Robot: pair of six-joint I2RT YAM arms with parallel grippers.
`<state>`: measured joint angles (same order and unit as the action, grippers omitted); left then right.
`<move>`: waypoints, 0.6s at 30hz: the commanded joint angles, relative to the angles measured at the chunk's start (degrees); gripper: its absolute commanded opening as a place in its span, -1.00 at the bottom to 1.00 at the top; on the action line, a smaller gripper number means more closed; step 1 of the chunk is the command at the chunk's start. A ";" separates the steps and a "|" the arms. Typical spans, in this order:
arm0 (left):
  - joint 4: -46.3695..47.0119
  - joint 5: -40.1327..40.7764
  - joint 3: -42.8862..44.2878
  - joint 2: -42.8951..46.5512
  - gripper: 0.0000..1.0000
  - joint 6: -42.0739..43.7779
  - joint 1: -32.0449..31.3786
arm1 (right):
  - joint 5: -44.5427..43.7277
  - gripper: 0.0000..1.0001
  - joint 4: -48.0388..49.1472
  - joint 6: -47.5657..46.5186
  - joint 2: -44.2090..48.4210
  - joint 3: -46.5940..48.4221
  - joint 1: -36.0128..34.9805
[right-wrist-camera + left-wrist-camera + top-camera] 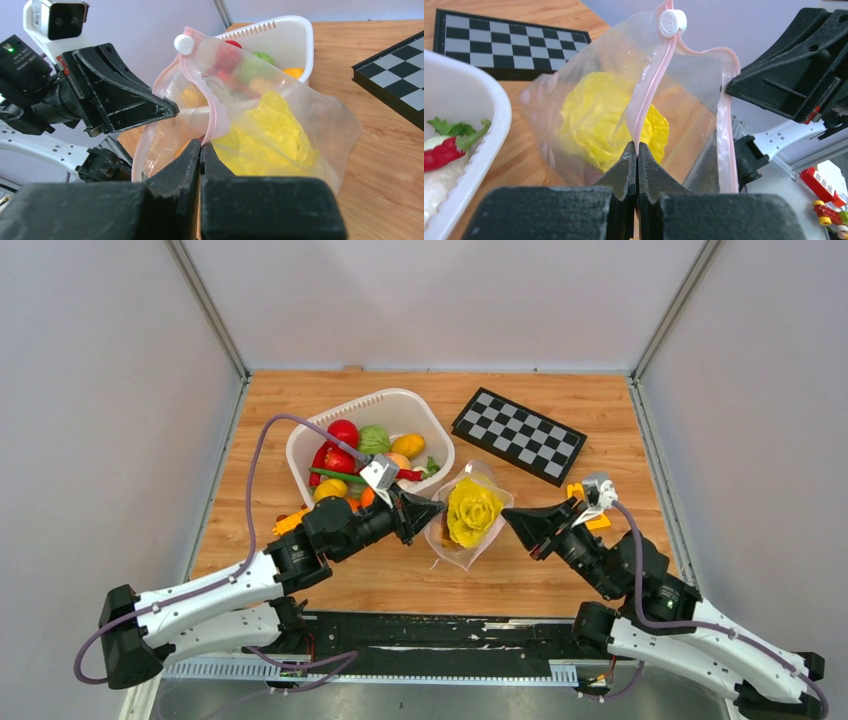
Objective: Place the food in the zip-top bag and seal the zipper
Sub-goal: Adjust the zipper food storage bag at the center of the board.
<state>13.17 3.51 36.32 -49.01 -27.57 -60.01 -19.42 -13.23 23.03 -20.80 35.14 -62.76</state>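
My left claw [432, 508] is shut flat on one lip of the bag [455, 552], and my right claw [510, 520] is shut the same way on the opposite lip. The bag hangs between them over the middle of the surface, nearer the front edge. The zipper [644, 100] climbs from both pinches up to its slider [672, 22], which stands above the two claws in both wrist views. So the mouth's long axis runs across the line joining my claws, and they pull the lips apart to left and right.

The rest of the food lies in the basket [400, 395], just behind my left claw toward the far left corner. I judge the left arm to be the nearer one for fetching. If it lets go, though, the mouth will likely sag.

- Claws: two
- Bag: one
- Slider: one
- Cabbage [472, 510]: one, yellow, already inside the bag
- Basket: one, holding roughly twelve pieces. They overlap too much for a sure count.
- Checkerboard [518, 435]: one, toward the far right corner
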 commanded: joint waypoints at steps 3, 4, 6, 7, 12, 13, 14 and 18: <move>8.11 -1.29 7.70 -6.86 -1.00 1.31 -0.02 | -0.54 -1.00 1.14 -2.98 1.88 6.28 -0.08; 9.08 -1.58 8.28 -7.89 -1.00 1.03 0.02 | -0.92 -1.00 1.23 -3.69 1.85 6.98 -0.08; 11.03 -1.40 8.71 -9.54 -1.00 0.60 0.00 | -1.42 -1.00 1.07 -4.92 1.41 8.52 -0.08; 10.70 -0.73 8.95 -10.03 -1.00 0.66 0.03 | -1.54 -1.00 0.88 -5.22 0.97 9.10 -0.08; 6.85 5.89 6.88 -9.16 -1.00 2.15 -0.01 | -2.43 -1.00 1.55 -2.75 -2.15 7.19 -0.09; 6.15 7.09 5.93 -8.67 -1.00 2.55 -0.01 | -2.30 -1.00 2.47 -1.76 -2.67 5.68 -0.08; 5.56 8.10 4.96 -8.01 -1.00 2.87 0.02 | -1.92 -1.00 3.76 -1.03 -3.05 4.13 -0.08; 4.73 9.97 1.48 -5.66 -0.90 3.23 0.14 | -0.77 -1.00 7.07 -0.22 -4.21 1.60 -0.08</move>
<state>17.28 8.93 39.86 -57.54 -26.04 -60.01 -20.84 -10.57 21.04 -23.88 38.15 -62.76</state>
